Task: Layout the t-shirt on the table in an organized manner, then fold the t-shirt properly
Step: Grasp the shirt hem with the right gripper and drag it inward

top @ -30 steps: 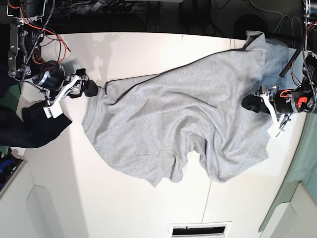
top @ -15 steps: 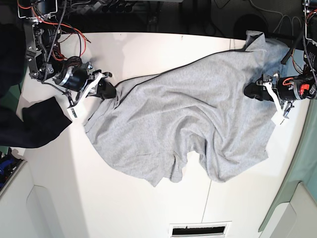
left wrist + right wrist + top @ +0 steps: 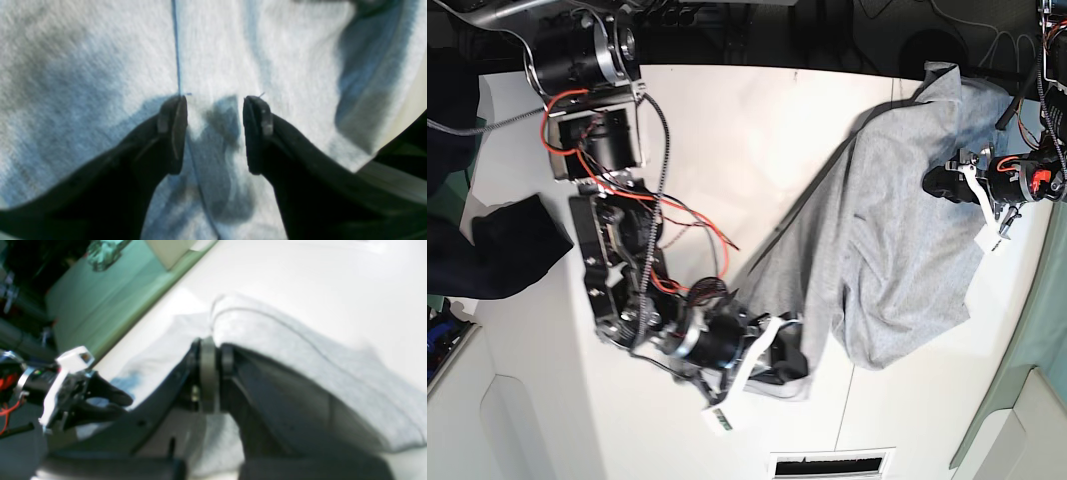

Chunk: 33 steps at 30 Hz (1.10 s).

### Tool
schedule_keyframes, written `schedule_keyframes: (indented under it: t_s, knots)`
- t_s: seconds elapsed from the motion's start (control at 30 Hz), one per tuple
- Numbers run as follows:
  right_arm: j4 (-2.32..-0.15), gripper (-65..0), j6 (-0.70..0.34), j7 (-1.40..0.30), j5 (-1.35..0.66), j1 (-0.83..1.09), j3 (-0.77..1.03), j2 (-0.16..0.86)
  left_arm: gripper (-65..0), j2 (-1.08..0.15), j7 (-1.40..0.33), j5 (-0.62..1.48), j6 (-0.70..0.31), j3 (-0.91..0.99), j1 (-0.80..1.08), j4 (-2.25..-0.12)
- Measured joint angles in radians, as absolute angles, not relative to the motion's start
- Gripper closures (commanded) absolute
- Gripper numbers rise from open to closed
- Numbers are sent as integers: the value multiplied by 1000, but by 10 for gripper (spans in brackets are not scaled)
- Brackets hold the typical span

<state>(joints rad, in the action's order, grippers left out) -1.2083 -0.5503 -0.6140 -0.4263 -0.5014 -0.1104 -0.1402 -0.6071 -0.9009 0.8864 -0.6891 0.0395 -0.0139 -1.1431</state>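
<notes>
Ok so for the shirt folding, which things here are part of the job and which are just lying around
Part of the job:
- t-shirt, grey, bunched across the table
- table, white top
- right gripper, shut on the t-shirt's edge
- left gripper, open over the t-shirt

Just lying about:
- dark cloth at the table's edge
- vent slot in the table's edge

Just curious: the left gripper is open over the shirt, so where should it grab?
Probably the shirt's far corner by the table's back edge, from above. The left gripper hovers over creased cloth, which gives folds to pinch but no corner.
</notes>
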Motion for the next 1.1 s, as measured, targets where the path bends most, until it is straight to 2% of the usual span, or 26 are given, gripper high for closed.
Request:
schedule_keyframes:
  t_s: [0.03,0.07,0.13,0.17,0.2,0.47,0.63,0.77,0.93,1.1]
  knots:
    - [-1172,0,-550,-585,-410,-527,-150,-152,-302,-607,-900,886,-689,39,-14,-1143]
    - [-1134,-83,-550,-549,-417,-547,-204,-153,-302,-607,-901,884,-689,39,-14,-1143]
    - [-1063,-289,-547,-511,-395,-567,-269,-155,-302,-607,-900,860,-689,39,-14,-1143]
    - [-1032,-367,-543,-513,-391,-574,-297,-151,-302,-607,-900,852,-689,39,-14,-1143]
    - [-1005,-405,-543,-516,-387,-574,-319,-146,-302,-607,-900,849,-689,39,-12,-1143]
    - [-968,-409,-530,-514,-324,-501,-322,-117,-302,-607,-900,846,-689,39,-14,-1143]
    - [-958,-409,-456,-418,-249,-508,-242,-39,-302,-607,-897,846,-689,39,-7,-1143]
    - [-874,-409,-453,-374,-229,-515,-231,-15,-302,-607,-888,874,-690,41,20,-1145]
    - [-698,-406,-460,-213,-231,-509,-236,-47,-302,-607,-883,911,-690,41,27,-1145]
    - [-581,-394,-463,-40,-128,-514,-236,-76,-302,-607,-895,911,-690,41,28,-1145]
